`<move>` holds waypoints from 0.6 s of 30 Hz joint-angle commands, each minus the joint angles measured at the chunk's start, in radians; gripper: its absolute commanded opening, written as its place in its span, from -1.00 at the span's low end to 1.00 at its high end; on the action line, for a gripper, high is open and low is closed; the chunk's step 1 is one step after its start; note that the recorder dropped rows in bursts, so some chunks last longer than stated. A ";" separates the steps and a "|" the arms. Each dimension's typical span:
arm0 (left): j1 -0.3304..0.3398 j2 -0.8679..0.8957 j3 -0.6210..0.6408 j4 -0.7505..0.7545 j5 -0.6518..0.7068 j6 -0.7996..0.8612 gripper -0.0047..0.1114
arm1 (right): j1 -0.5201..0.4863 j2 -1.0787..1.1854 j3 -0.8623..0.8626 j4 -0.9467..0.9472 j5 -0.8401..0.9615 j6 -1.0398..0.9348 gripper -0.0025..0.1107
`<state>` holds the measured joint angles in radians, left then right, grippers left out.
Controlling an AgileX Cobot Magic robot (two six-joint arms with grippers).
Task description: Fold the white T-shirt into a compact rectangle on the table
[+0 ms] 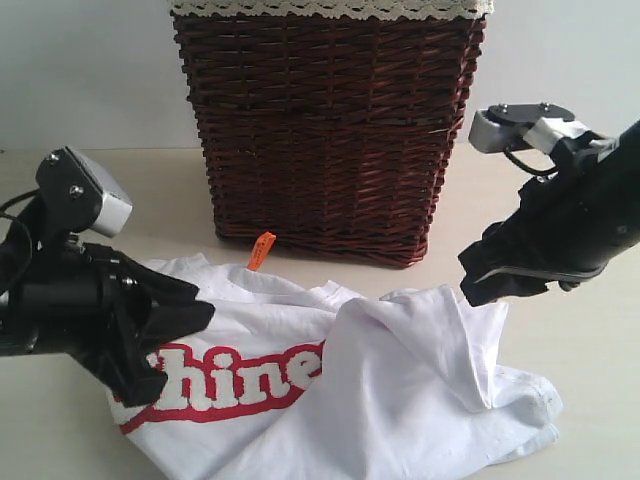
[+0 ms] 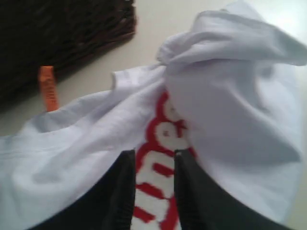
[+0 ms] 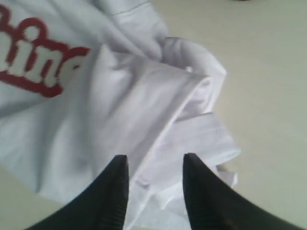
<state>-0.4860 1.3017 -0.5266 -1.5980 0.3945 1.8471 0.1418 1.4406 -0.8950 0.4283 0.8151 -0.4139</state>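
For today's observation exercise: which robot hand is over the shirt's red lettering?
The left hand: red lettering shows between its jaws. The right hand is over plain folds of the white T-shirt.

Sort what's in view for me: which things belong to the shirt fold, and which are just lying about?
Part of the job:
- white T-shirt, with its orange tag
- table it lies on
- left gripper and right gripper, both open

Just lying about:
- wicker basket with its lace trim, standing behind the shirt
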 commanded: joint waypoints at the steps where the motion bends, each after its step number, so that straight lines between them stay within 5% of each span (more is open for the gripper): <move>1: -0.002 0.054 -0.061 -0.073 -0.187 0.090 -0.41 | -0.002 0.065 0.019 0.034 -0.130 0.030 -0.10; 6: -0.002 0.193 -0.172 -0.066 -0.256 0.088 -0.35 | 0.003 0.141 0.019 0.135 -0.133 -0.068 0.08; 10: -0.002 0.340 -0.230 -0.066 -0.275 0.082 0.03 | 0.038 0.210 0.019 0.106 -0.133 -0.082 0.05; 18: -0.002 0.556 -0.290 -0.068 -0.320 0.082 -0.04 | 0.044 0.334 0.019 0.056 -0.137 -0.082 -0.86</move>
<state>-0.4860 1.8087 -0.7881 -1.6498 0.0960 1.9291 0.1816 1.7507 -0.8808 0.5050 0.6876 -0.4858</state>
